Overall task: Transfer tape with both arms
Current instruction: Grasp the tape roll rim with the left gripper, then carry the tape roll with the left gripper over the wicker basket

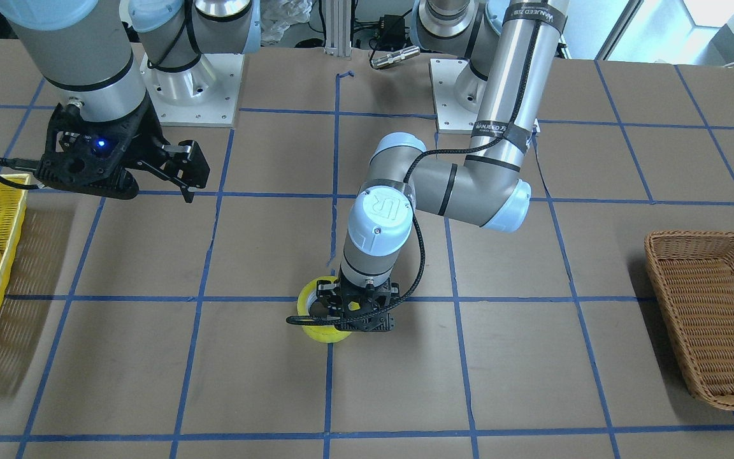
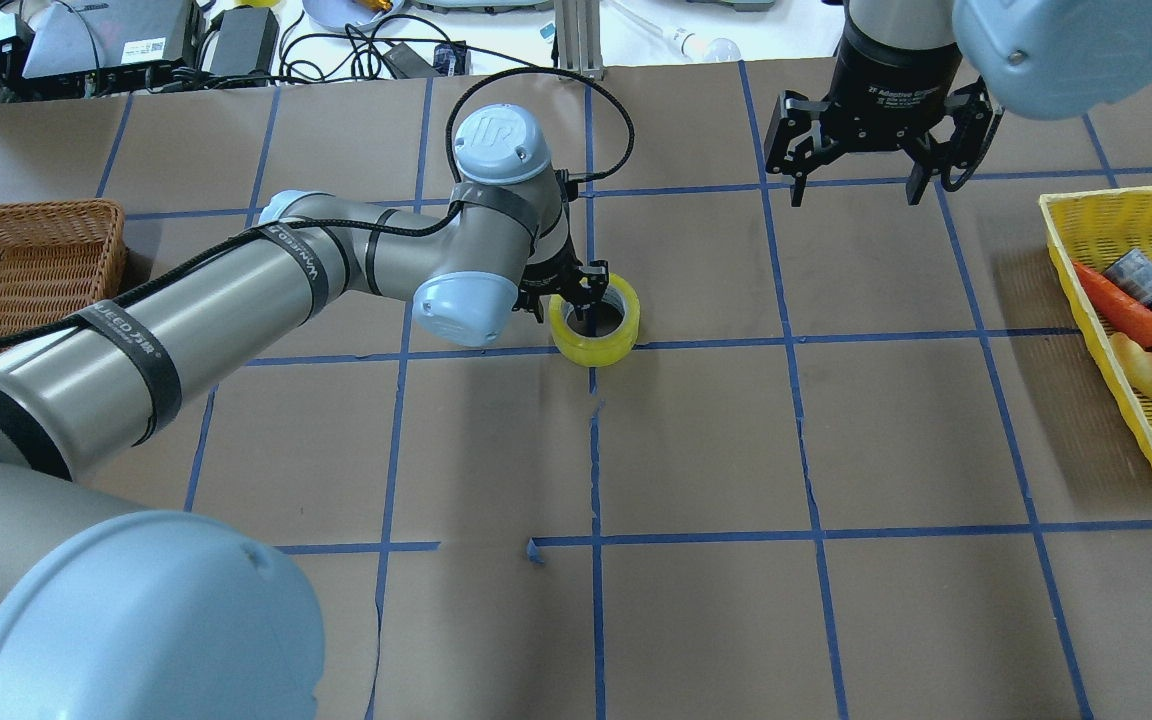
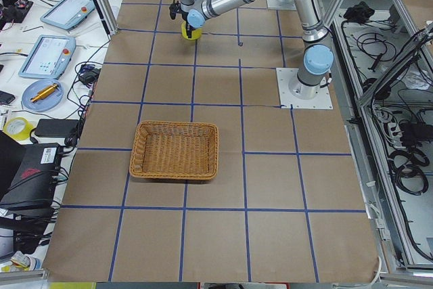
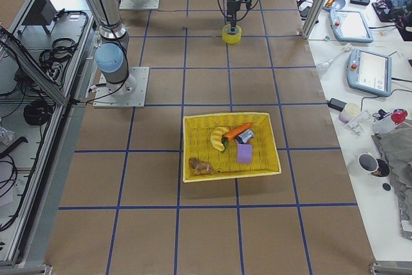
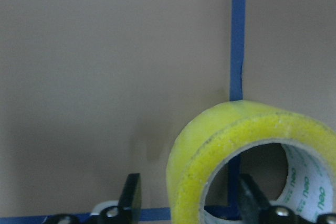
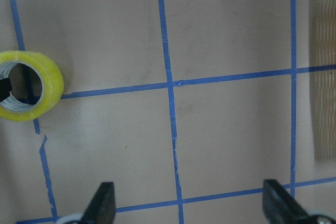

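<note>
The yellow tape roll (image 2: 597,346) lies flat on the table near its middle, on a blue grid line; it also shows in the front view (image 1: 308,298). My left gripper (image 2: 586,310) points down at it, half open. In the left wrist view one finger (image 5: 131,198) stands outside the tape's wall (image 5: 210,145) and the other inside the ring, with a gap to the wall. My right gripper (image 2: 851,192) hangs open and empty above the table, well to the tape's far right. The right wrist view shows the tape (image 6: 48,85) at its left edge.
A brown wicker basket (image 2: 26,210) sits at the table's left end. A yellow plastic basket (image 2: 1116,205) with toy food, among it a carrot (image 2: 1121,305), sits at the right end. Cables and devices lie beyond the far edge.
</note>
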Robot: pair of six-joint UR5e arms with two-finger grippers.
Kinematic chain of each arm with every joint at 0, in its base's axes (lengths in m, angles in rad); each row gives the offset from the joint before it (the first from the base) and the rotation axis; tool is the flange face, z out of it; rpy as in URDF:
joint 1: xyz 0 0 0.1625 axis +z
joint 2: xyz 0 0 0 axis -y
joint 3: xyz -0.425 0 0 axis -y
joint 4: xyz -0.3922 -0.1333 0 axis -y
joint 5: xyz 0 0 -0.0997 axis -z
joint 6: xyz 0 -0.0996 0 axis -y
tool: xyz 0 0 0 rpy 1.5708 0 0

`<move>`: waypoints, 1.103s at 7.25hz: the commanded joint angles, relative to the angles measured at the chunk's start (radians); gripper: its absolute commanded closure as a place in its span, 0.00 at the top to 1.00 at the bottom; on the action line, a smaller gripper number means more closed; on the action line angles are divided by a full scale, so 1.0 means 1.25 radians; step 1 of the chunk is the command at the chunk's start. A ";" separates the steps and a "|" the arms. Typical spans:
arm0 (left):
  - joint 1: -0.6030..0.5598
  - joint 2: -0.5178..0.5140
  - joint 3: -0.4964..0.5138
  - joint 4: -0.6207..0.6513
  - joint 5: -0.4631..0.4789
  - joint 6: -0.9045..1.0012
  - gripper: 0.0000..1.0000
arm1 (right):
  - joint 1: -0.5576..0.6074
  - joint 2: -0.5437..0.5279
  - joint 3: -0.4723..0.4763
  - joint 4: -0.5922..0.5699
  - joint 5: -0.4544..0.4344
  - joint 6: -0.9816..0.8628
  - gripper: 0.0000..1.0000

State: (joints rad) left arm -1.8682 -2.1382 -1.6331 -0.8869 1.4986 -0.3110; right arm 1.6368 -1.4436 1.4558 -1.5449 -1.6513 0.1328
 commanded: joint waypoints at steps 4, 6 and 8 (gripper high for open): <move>0.133 0.103 0.090 -0.217 -0.004 0.108 0.00 | -0.033 -0.010 0.013 -0.006 0.041 -0.160 1.00; 0.305 0.165 0.119 -0.349 0.012 0.253 0.03 | -0.023 -0.017 0.017 -0.010 0.058 -0.161 1.00; 0.513 0.202 0.122 -0.428 0.033 0.477 0.00 | -0.025 -0.016 0.023 -0.010 0.041 -0.158 1.00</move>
State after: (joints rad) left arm -1.3877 -1.9127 -1.4838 -1.3651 1.5213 0.1130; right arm 1.6054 -1.4629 1.4802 -1.5557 -1.5948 -0.0657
